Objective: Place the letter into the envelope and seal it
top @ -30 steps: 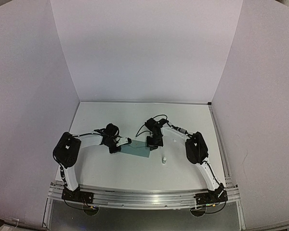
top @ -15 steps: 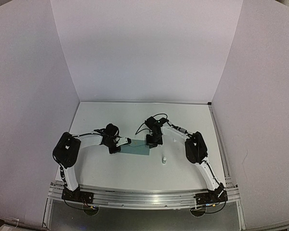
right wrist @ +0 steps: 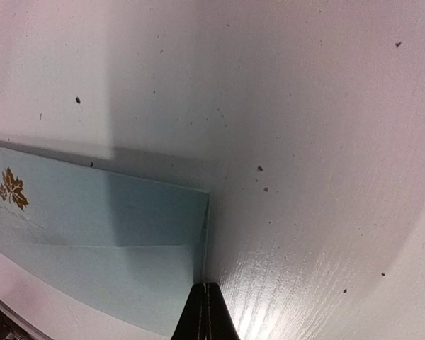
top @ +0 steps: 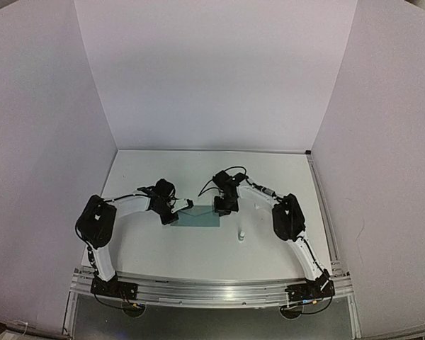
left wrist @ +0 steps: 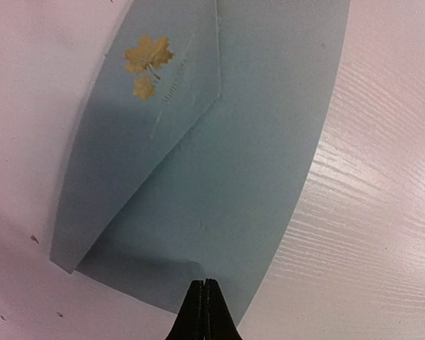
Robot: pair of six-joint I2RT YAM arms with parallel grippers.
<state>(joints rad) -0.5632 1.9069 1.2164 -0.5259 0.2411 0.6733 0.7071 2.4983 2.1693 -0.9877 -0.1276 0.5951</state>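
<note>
Both hands have edged slightly farther up the counter (top: 198, 251). Overhead, the teal envelope (top: 200, 218) lies between the left hand (top: 174, 212) and right hand (top: 224, 207), with a small white bottle (top: 241, 236) nearby. Left wrist: hand closed and empty, tips at the envelope's edge, flap folded down. Right wrist: hand closed, seemingly pressing the envelope's corner.

Teal envelope (left wrist: 262, 142) with two gold maple leaves (left wrist: 148, 57), white table (right wrist: 304, 106) faintly wood-grained, bottle (top: 241, 235) seemingly white.
</note>
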